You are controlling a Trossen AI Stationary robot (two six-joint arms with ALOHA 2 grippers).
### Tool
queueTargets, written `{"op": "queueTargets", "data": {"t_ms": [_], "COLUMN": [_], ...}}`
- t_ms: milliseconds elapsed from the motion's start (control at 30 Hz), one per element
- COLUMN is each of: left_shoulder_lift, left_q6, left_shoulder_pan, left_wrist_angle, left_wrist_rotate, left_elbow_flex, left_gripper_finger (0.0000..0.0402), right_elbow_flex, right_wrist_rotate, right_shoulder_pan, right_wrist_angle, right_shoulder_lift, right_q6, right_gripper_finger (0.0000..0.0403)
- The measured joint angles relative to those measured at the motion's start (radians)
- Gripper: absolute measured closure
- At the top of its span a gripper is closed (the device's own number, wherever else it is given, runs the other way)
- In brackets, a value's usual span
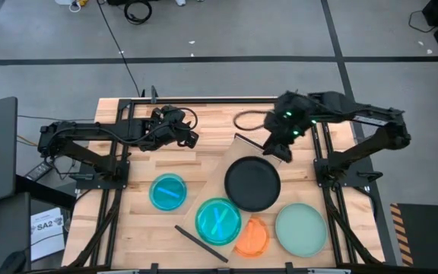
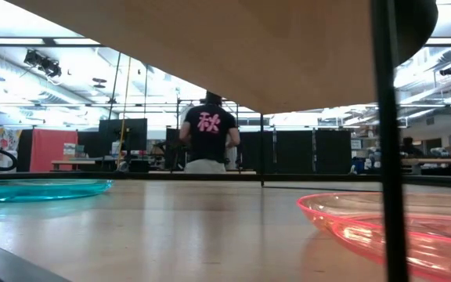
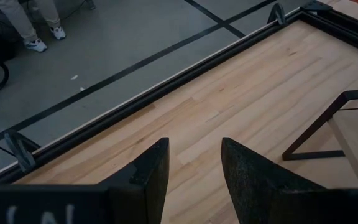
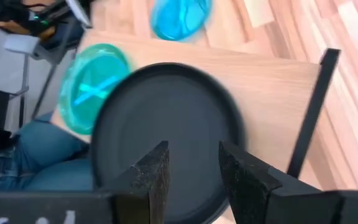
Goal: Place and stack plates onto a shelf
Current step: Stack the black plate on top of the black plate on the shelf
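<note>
Wooden table (image 1: 166, 156) carries the shelf (image 1: 230, 164) lying diagonally, black plate (image 1: 252, 183) atop.

Orange plate (image 1: 254, 237) partly under teal plate (image 1: 218, 221).

You're in a robotics lab or workshop: grey floor (image 1: 226, 38) marked with dark tape lines, loose cables (image 1: 137, 11), ceiling strip lights (image 2: 69, 43), black partition screens (image 2: 304, 150), a person (image 2: 207, 133) standing beyond your framed wooden bench (image 1: 181, 164).
</note>
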Motion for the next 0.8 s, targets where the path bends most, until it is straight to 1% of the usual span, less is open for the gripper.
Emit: {"op": "queueTargets", "data": {"t_ms": [167,300,567,700,800], "left_shoulder_lift": [0.000,0.000,0.000,0.000,0.000], "left_q6": [0.000,0.000,0.000,0.000,0.000], "left_shoulder_pan": [0.000,0.000,0.000,0.000,0.000], "left_wrist_angle": [0.000,0.000,0.000,0.000,0.000], "left_wrist_rotate": [0.000,0.000,0.000,0.000,0.000], "left_elbow_flex": [0.000,0.000,0.000,0.000,0.000], "left_gripper_finger": [0.0249,0.0249,0.0249,0.0249,0.0249], "right_elbow_flex": [0.000,-0.007,-0.125,-0.192,-0.242], "right_wrist_rotate": [0.119,0.173,0.175,0.174,0.174], "right_shoulder_pan": [0.151,0.292,0.530,0.608,0.641], "right_wrist_angle": [0.000,0.010,0.103,0.190,0.260], "right_shoulder_lift": [-0.053,-0.058,-0.054,-0.053,-0.054], "right_q6": [0.086,0.127,0.152,0.197,0.218], "right_gripper_finger": [0.0260,0.0260,0.0260,0.0260,0.0260]}}
